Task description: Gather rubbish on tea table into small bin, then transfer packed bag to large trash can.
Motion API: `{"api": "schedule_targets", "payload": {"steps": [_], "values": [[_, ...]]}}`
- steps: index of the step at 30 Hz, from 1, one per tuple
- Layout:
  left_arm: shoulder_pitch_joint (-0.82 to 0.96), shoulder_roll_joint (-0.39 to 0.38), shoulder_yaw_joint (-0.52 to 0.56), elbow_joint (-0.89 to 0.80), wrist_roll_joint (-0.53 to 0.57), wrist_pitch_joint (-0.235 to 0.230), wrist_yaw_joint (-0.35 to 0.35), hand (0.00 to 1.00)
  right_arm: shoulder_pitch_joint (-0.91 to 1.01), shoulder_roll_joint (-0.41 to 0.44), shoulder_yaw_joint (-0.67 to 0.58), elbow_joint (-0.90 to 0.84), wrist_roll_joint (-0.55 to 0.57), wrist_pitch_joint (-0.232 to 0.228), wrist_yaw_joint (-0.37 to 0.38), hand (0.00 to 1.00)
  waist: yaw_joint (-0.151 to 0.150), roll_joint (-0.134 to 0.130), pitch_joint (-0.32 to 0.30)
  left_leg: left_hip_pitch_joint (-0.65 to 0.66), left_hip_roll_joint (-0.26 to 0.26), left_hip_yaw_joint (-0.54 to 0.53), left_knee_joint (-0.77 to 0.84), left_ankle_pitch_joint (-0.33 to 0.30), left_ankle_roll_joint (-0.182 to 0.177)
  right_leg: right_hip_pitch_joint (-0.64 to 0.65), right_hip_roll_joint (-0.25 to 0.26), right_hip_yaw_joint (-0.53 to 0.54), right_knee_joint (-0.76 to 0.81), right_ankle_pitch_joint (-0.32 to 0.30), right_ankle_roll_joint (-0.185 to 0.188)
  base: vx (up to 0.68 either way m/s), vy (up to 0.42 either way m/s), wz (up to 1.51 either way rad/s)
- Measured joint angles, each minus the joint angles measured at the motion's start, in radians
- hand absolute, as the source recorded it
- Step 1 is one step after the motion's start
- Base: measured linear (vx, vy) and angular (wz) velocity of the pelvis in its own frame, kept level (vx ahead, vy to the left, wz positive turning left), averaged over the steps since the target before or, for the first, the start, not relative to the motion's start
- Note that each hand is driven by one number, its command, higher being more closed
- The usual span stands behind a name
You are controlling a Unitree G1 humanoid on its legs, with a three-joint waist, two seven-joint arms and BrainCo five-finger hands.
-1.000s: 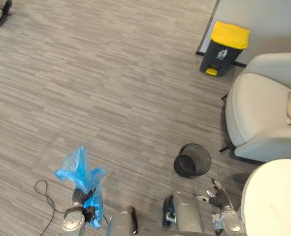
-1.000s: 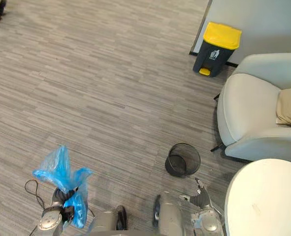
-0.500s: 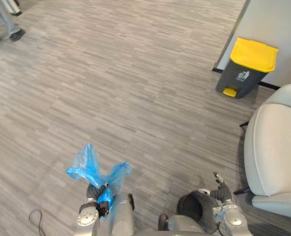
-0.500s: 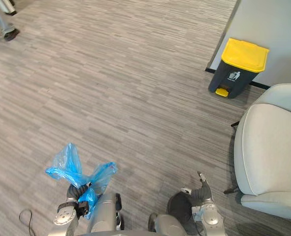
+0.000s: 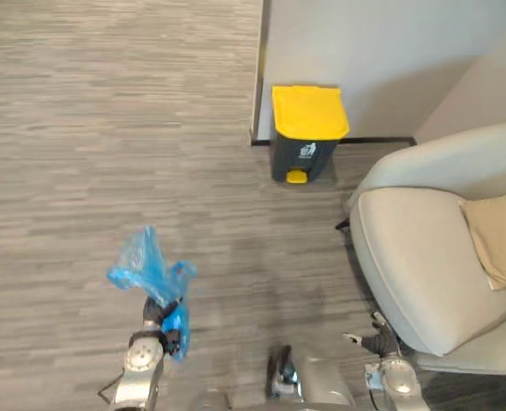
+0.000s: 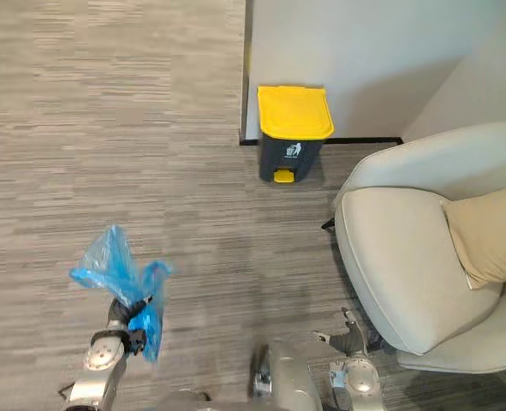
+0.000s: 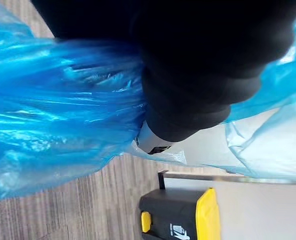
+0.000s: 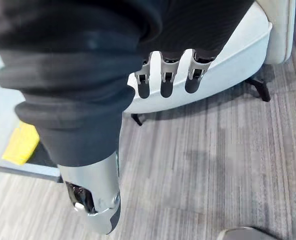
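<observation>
A crumpled blue plastic bag (image 5: 148,270) hangs in the air at my lower left, and my left hand (image 5: 160,320) is shut on its gathered neck. Up close in the left wrist view, the blue film (image 7: 52,125) wraps over the hand. The large trash can (image 5: 306,130), dark grey with a yellow lid and a yellow pedal, stands against the wall ahead, well beyond the bag and a little to its right. It also shows in the left wrist view (image 7: 180,217). My right hand (image 5: 375,342) hangs low at the right, its fingers (image 8: 162,80) relaxed and holding nothing.
A white armchair (image 5: 424,265) with a tan cushion (image 5: 497,235) takes up the right side, close to my right hand. A light wall (image 5: 364,51) with a corner edge rises behind the trash can. Grey striped floor (image 5: 107,128) stretches to the left and ahead.
The camera has swung round: the trash can now sits ahead near the middle, and the black mesh bin has left the view. The blue bag stays in my left hand.
</observation>
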Motion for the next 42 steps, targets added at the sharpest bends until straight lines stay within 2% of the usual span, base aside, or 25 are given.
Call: {"api": "schedule_targets", "payload": {"steps": [1, 2, 3, 4, 6, 9, 12, 13, 15, 16, 17, 18, 20, 21, 23, 27, 28, 29, 30, 32, 34, 37, 39, 41, 42], "values": [[-0.004, 0.007, 0.004, 0.011, 0.0, 0.0, 0.002, 1.0, 0.004, -0.003, -0.001, 0.011, 0.0, 0.005, -0.001, 0.0, -0.001, -0.004, -0.001, 0.026, -0.001, -0.005, 0.002, -0.016, -0.025, -0.002, 0.006, 0.006, -0.057, 0.065, -0.018, 0.85, -0.109, 0.14], [0.009, 0.005, 0.011, 0.025, 0.001, 0.001, 0.002, 1.0, 0.015, -0.007, -0.003, 0.034, 0.0, 0.01, -0.008, 0.0, -0.007, -0.021, -0.009, 0.071, 0.001, -0.024, 0.037, -0.05, -0.077, 0.001, 0.008, 0.025, -0.045, 0.236, -0.101, 0.75, -0.134, 0.03], [0.009, -0.015, 0.017, 0.043, 0.007, 0.008, 0.004, 1.0, 0.008, -0.008, -0.015, 0.048, 0.0, 0.016, -0.011, 0.0, -0.005, 0.019, 0.011, 0.071, 0.05, -0.042, 0.134, -0.044, -0.102, 0.004, 0.028, -0.001, 0.063, 0.158, -0.125, 0.88, -0.158, 0.09], [0.007, -0.02, 0.019, 0.041, 0.007, 0.009, 0.003, 1.0, 0.012, 0.0, -0.019, 0.036, 0.0, 0.016, -0.011, 0.0, -0.007, 0.021, 0.012, 0.037, 0.059, -0.051, 0.221, -0.021, -0.111, 0.013, 0.029, -0.009, 0.086, 0.11, -0.132, 0.74, -0.14, -0.05], [0.014, -0.068, 0.038, 0.031, 0.007, 0.012, 0.003, 1.0, -0.007, 0.003, -0.016, -0.011, 0.002, 0.016, -0.012, 0.0, 0.02, 0.053, 0.048, -0.165, 0.154, -0.092, 0.733, 0.174, -0.028, 0.145, 0.088, 0.005, 0.066, 0.026, -0.161, 0.69, -0.125, -0.23], [0.021, -0.096, 0.023, 0.026, 0.005, 0.016, -0.002, 1.0, -0.04, 0.017, 0.016, -0.062, 0.012, 0.007, -0.015, 0.0, 0.07, 0.022, 0.068, -0.387, 0.16, -0.095, 0.945, 0.027, -0.004, 0.351, 0.109, 0.078, -0.019, 0.0, -0.179, 0.67, -0.047, -0.59], [0.051, -0.11, 0.016, -0.017, 0.005, 0.012, -0.004, 1.0, -0.054, 0.013, 0.012, -0.097, 0.017, 0.001, -0.017, 0.0, 0.107, 0.016, 0.066, -0.516, 0.121, -0.075, 0.72, 0.001, 0.017, 0.469, 0.1, 0.155, -0.119, -0.039, -0.152, 0.56, 0.082, -0.75], [0.057, -0.111, 0.017, -0.017, 0.004, 0.011, -0.003, 1.0, -0.06, 0.006, 0.006, -0.091, 0.021, 0.002, -0.018, 0.0, 0.124, 0.025, 0.065, -0.557, 0.093, -0.097, 0.529, 0.011, 0.002, 0.511, 0.094, 0.187, -0.139, -0.084, -0.115, 0.55, 0.158, -0.84], [0.062, -0.114, 0.018, -0.008, 0.003, 0.012, -0.003, 1.0, -0.059, 0.005, -0.021, -0.083, 0.021, 0.01, -0.021, 0.0, 0.123, 0.04, 0.056, -0.549, 0.057, -0.137, 0.293, 0.075, -0.014, 0.542, 0.092, 0.212, -0.126, -0.135, -0.087, 0.51, 0.215, -0.62], [0.075, -0.108, 0.017, -0.005, 0.003, 0.013, -0.002, 1.0, -0.051, 0.013, -0.03, -0.059, 0.021, 0.013, -0.027, 0.0, 0.128, 0.018, 0.047, -0.542, 0.041, -0.137, 0.335, 0.132, 0.019, 0.55, 0.068, 0.249, -0.08, -0.198, -0.06, 0.57, 0.285, -0.56], [0.08, -0.107, 0.017, -0.004, 0.003, 0.014, -0.002, 1.0, -0.042, 0.02, -0.03, -0.055, 0.021, 0.015, -0.029, 0.0, 0.123, -0.002, 0.031, -0.539, 0.03, -0.112, 0.349, 0.098, 0.026, 0.541, 0.046, 0.252, -0.046, -0.217, -0.038, 0.74, 0.325, -0.55], [0.085, -0.104, 0.016, -0.005, 0.002, 0.015, -0.002, 1.0, -0.033, 0.027, -0.037, -0.057, 0.018, 0.014, -0.035, 0.0, 0.12, -0.018, 0.021, -0.519, 0.012, -0.082, 0.37, 0.046, 0.042, 0.496, 0.014, 0.25, 0.094, -0.234, 0.007, 0.74, 0.292, -0.45], [0.084, -0.103, -0.009, -0.007, 0.001, 0.017, -0.003, 1.0, -0.03, 0.037, -0.035, -0.056, 0.017, 0.015, -0.035, 0.0, 0.115, -0.018, 0.025, -0.441, 0.001, -0.036, 0.386, -0.028, 0.072, 0.358, -0.034, 0.234, 0.452, -0.164, 0.145, 0.6, 0.238, -0.48], [0.082, -0.1, -0.017, -0.008, -0.001, 0.019, -0.002, 1.0, -0.026, 0.042, -0.03, -0.057, 0.017, 0.015, -0.033, 0.0, 0.112, -0.012, 0.029, -0.381, -0.003, -0.029, 0.382, -0.059, 0.08, 0.311, -0.054, 0.211, 0.586, -0.167, 0.141, 0.54, 0.178, -0.27], [0.07, -0.096, -0.017, -0.01, -0.001, 0.019, 0.0, 1.0, -0.022, 0.054, -0.026, -0.057, 0.017, 0.015, -0.033, 0.0, 0.105, -0.005, 0.032, -0.274, -0.003, -0.031, 0.346, -0.083, 0.086, 0.251, -0.071, 0.143, 0.652, -0.188, 0.095, 0.56, 0.116, -0.1], [0.044, -0.068, -0.006, -0.012, -0.002, 0.018, 0.001, 1.0, -0.045, 0.056, -0.028, -0.053, 0.016, 0.012, -0.033, 0.0, 0.085, 0.006, 0.038, -0.147, 0.023, -0.03, 0.259, -0.092, 0.067, 0.099, -0.071, 0.021, 0.4, -0.189, 0.047, 0.41, -0.032, 0.09], [0.044, -0.067, 0.002, -0.008, -0.002, 0.018, 0.002, 1.0, -0.047, 0.054, -0.028, -0.048, 0.017, 0.012, -0.033, 0.0, 0.084, 0.004, 0.037, -0.13, 0.026, -0.03, 0.25, -0.097, 0.053, 0.09, -0.058, 0.014, 0.325, -0.163, 0.032, 0.47, -0.084, 0.07], [0.05, -0.053, 0.018, -0.001, -0.002, 0.018, 0.002, 1.0, -0.04, 0.054, -0.028, -0.044, 0.016, 0.012, -0.033, 0.0, 0.086, -0.016, 0.025, -0.097, 0.017, -0.032, 0.242, -0.115, 0.016, 0.099, -0.044, 0.024, 0.116, -0.031, 0.0, 0.5, -0.113, 0.18], [0.048, -0.053, 0.033, 0.025, -0.002, 0.018, 0.002, 1.0, -0.037, 0.045, -0.033, -0.023, 0.017, 0.01, -0.034, 0.0, 0.086, -0.024, 0.015, -0.077, 0.011, -0.051, 0.244, -0.133, -0.012, 0.113, -0.044, 0.033, 0.088, 0.089, -0.063, 0.49, -0.11, 0.14], [0.045, -0.076, 0.038, 0.054, -0.001, 0.02, 0.002, 1.0, -0.046, 0.026, -0.055, 0.012, 0.018, 0.014, -0.035, 0.0, 0.087, 0.019, -0.004, -0.072, 0.05, -0.069, 0.267, -0.095, -0.052, 0.147, -0.015, 0.003, 0.071, 0.053, -0.074, 0.51, -0.116, 0.09], [0.044, -0.105, 0.042, 0.054, -0.002, 0.021, -0.001, 1.0, -0.043, 0.024, -0.06, 0.012, 0.023, 0.016, -0.035, 0.0, 0.09, 0.044, 0.011, -0.167, 0.103, -0.095, 0.526, -0.008, -0.042, 0.246, 0.007, -0.004, 0.003, 0.037, -0.085, 0.53, -0.145, 0.1], [0.052, -0.126, 0.036, 0.054, -0.002, 0.021, -0.004, 1.0, -0.044, 0.032, -0.066, 0.008, 0.043, 0.014, -0.035, 0.0, 0.093, 0.038, 0.012, -0.243, 0.149, -0.053, 0.665, -0.047, -0.006, 0.372, 0.014, -0.002, -0.069, 0.038, -0.086, 0.35, -0.04, -0.04], [0.048, -0.139, 0.035, 0.05, -0.002, 0.02, -0.005, 1.0, -0.047, 0.03, -0.089, -0.002, 0.05, 0.009, -0.037, 0.0, 0.095, 0.033, 0.004, -0.301, 0.15, -0.008, 0.535, -0.053, 0.006, 0.412, 0.001, 0.007, -0.105, 0.036, -0.083, 0.28, 0.063, -0.28], [0.043, -0.141, 0.034, 0.05, -0.002, 0.02, -0.005, 1.0, -0.045, 0.031, -0.121, -0.007, 0.06, 0.01, -0.039, 0.0, 0.095, 0.058, -0.001, -0.317, 0.15, -0.002, 0.306, 0.055, 0.002, 0.411, 0.012, 0.013, -0.099, 0.02, -0.055, 0.2, 0.141, -0.35], [0.042, -0.138, 0.035, 0.057, -0.001, 0.02, -0.004, 1.0, -0.044, 0.037, -0.139, 0.001, 0.06, 0.015, -0.039, 0.0, 0.094, 0.062, -0.003, -0.303, 0.15, -0.003, 0.27, 0.046, -0.025, 0.408, 0.013, 0.029, -0.086, 0.0, -0.031, 0.18, 0.171, -0.15]]}}
